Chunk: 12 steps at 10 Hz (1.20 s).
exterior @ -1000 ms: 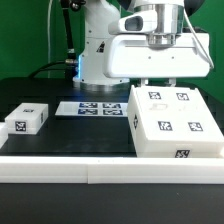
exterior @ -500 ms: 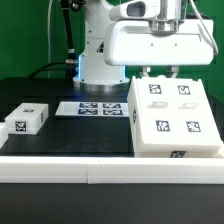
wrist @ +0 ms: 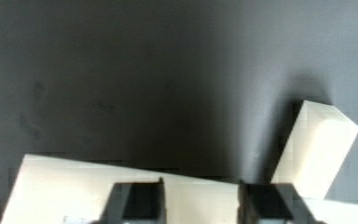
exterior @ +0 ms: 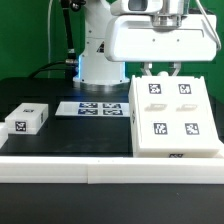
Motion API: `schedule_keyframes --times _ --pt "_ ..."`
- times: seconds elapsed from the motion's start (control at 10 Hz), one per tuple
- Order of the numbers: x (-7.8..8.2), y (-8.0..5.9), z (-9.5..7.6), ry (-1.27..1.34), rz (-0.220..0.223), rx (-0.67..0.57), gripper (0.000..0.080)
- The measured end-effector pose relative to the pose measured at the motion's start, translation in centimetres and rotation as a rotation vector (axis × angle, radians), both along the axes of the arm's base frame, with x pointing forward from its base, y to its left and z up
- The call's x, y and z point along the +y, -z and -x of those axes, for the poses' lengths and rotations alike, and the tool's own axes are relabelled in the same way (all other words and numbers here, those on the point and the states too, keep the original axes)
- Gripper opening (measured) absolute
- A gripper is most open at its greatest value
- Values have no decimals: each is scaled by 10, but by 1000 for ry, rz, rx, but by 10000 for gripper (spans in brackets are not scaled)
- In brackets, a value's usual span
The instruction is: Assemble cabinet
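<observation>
The cabinet body (exterior: 175, 115) is a big white box with black-and-white tags, on the exterior view's right. It stands tilted, its far edge raised and its tagged face turned toward the camera. My gripper (exterior: 162, 72) is above that far edge and shut on it. In the wrist view the gripper (wrist: 206, 196) has a white wall of the body (wrist: 202, 205) between its two dark fingers (wrist: 137, 205). The end of a white side rail on the table (wrist: 318, 150) slants beside them. A small white tagged block (exterior: 27, 119) lies on the exterior view's left, far from the gripper.
The marker board (exterior: 100, 108) lies flat on the black table (exterior: 70, 135) between the block and the body. A long white rail (exterior: 100, 168) edges the table's front. The white robot base (exterior: 100, 50) stands behind.
The gripper has risen with the body's far edge. The body has tipped up, so its tagged face looks more toward the camera and its front face shows less.
</observation>
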<state>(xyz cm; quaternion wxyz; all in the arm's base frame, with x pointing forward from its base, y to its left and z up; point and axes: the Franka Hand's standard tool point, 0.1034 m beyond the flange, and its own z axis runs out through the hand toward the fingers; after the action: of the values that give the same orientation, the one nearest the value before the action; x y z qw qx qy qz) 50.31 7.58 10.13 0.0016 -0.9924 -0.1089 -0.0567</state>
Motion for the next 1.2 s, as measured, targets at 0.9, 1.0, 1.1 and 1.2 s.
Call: schedule_keyframes --times 0.9,1.0,1.1,1.2 --pt "-3 -17 -18 -11 6 34 196" --pt "-3 -18 -19 -12 7 37 195" --pt "-3 -24 -24 -14 8 49 195" --pt "-4 -31 -31 -21 11 64 195"
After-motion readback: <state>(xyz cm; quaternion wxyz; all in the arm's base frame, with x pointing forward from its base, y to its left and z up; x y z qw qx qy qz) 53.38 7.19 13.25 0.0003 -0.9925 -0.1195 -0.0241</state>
